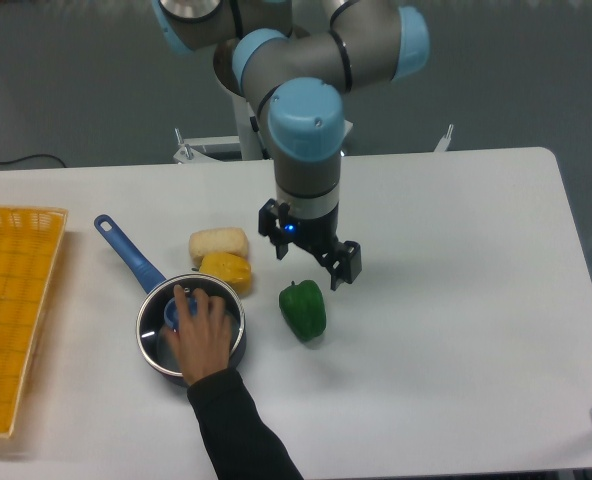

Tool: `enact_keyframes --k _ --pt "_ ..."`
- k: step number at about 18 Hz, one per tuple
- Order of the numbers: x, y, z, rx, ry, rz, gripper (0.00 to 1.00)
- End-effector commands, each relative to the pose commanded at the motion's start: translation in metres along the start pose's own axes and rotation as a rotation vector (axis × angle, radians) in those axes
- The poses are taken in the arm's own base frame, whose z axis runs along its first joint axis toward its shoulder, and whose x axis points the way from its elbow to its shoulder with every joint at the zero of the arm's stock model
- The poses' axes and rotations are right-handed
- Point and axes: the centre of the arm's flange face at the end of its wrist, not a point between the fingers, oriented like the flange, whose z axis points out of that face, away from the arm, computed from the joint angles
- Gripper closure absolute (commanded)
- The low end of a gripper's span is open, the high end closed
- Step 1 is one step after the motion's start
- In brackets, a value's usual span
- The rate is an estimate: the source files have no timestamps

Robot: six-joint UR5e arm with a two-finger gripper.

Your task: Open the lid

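- Camera view: gripper (313,262) hangs above the table (456,250), holding nothing; its fingers are wide apart.
- Green pepper (303,310) just below it at 6 o'clock.
- Two yellow food pieces (221,256) at its 9 o'clock.
- Lid (190,324) sits on the saucepan (156,345) at 8 o'clock, a person's hand (202,335) resting on it, blue handle (128,254) pointing to 11.
- Yellow basket (11,310) far at 9.

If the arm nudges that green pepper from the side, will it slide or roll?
The green pepper looks rounded and lumpy, so it would probably wobble or roll unevenly rather than slide straight. Its skin looks smooth and glossy, so a pincer might slip on it. It stands apart from the saucepan, so a short roll seems unlikely to hit it.
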Motion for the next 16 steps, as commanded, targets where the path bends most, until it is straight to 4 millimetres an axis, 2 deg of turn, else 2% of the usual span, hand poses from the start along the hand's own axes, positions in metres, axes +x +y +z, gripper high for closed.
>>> enact_keyframes --k 3,5,9,12,16 --pt "-0.002 0.008 -0.005 -0.002 0.002 0.026 0.00" --pt "-0.004 0.019 -0.007 -0.010 0.022 0.080 0.00" --pt "-0.010 0.049 -0.023 0.009 0.038 0.122 0.00" --pt "-0.012 0.063 -0.029 0.033 0.036 0.127 0.00" --pt "-0.013 0.067 -0.029 0.048 0.041 0.116 0.00"
